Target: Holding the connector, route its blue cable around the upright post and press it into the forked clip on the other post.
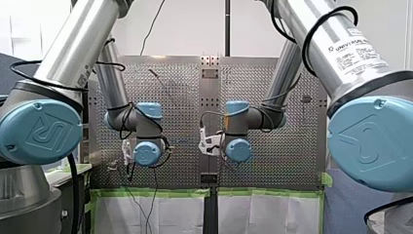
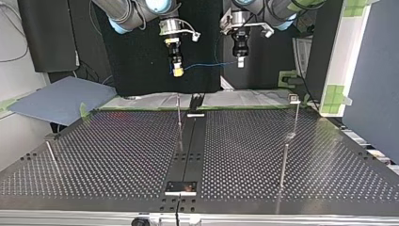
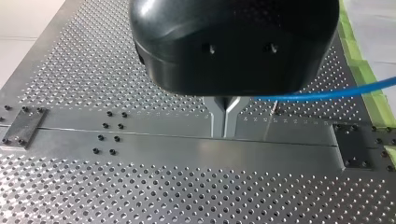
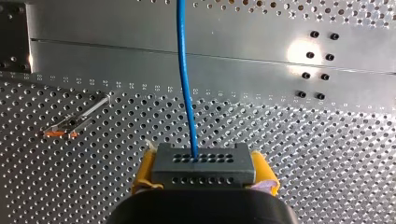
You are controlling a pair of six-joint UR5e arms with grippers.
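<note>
Above the table's far edge in the top view, my right gripper (image 2: 177, 70) with yellow pads and my left gripper (image 2: 240, 61) hang side by side, with the blue cable (image 2: 207, 65) strung between them. My right gripper (image 4: 204, 173) is shut on the grey connector (image 4: 204, 161), and the cable (image 4: 184, 70) runs straight ahead from it. My left gripper (image 3: 224, 134) has its metal fingers shut together on the cable (image 3: 327, 93), which leads off to the side. A thin upright post (image 2: 179, 120) stands mid-table, and the forked clip (image 2: 293, 98) tops a post at the top view's right.
Other thin posts stand at the top view's right front (image 2: 283, 165) and left (image 2: 51, 153). A dark centre rail (image 2: 190, 141) splits the perforated table. A blue-grey panel (image 2: 61, 99) lies off the table's far left corner. Green tape (image 1: 156, 193) edges the table in the front view.
</note>
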